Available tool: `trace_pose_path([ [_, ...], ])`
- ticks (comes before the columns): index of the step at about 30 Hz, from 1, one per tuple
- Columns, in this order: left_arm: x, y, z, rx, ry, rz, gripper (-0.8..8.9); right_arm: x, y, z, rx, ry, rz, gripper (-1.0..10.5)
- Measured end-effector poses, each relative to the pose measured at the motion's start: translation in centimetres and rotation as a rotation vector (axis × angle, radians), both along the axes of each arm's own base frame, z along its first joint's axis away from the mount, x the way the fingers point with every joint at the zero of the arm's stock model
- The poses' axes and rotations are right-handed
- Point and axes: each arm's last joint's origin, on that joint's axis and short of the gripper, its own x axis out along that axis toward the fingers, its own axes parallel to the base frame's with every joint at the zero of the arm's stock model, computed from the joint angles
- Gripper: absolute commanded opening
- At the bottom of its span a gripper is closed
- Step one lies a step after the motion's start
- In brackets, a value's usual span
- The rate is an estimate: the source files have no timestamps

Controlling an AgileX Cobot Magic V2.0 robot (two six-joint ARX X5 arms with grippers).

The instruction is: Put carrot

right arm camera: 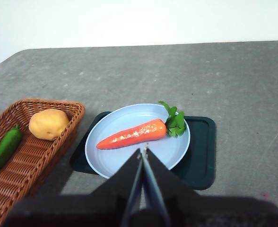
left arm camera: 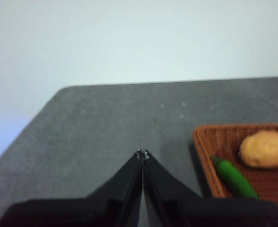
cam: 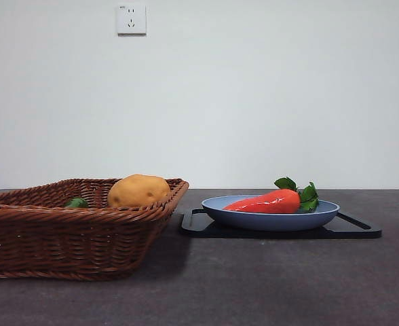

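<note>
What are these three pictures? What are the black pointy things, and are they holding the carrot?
A robot with two arms sits at a dark grey table. One picture looks across the table; two come from cameras on its wrists. The black points are its left gripper and right gripper, both shut and holding nothing. The glossy orange toy carrot lies on a round blue plate on a black tray. A brown wicker basket holds a yellow-brown potato and a green vegetable.

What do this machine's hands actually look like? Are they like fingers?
Not fingers. The left gripper and the right gripper each have two flat, matte black jaws, wide at the base and tapering to a thin point, with a small pale fleck at the tip. No cables, labels or markings show.
</note>
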Motion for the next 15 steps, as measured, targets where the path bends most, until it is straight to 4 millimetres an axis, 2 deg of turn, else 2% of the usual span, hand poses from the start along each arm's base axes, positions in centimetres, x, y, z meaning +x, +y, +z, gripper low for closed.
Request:
trace_pose_path([
  [6, 0.9, -0.1, -4.2, -0.005, 0.052, -0.044, 0.08, 0.0, 0.0, 0.0, 0.0, 0.001, 0.0, 0.0],
  [15, 1.6, -0.2, -6.7, -0.008, 0.09, -0.06, 0.08, 0.0, 0.0, 0.0, 0.0, 0.0, 0.0, 0.0],
])
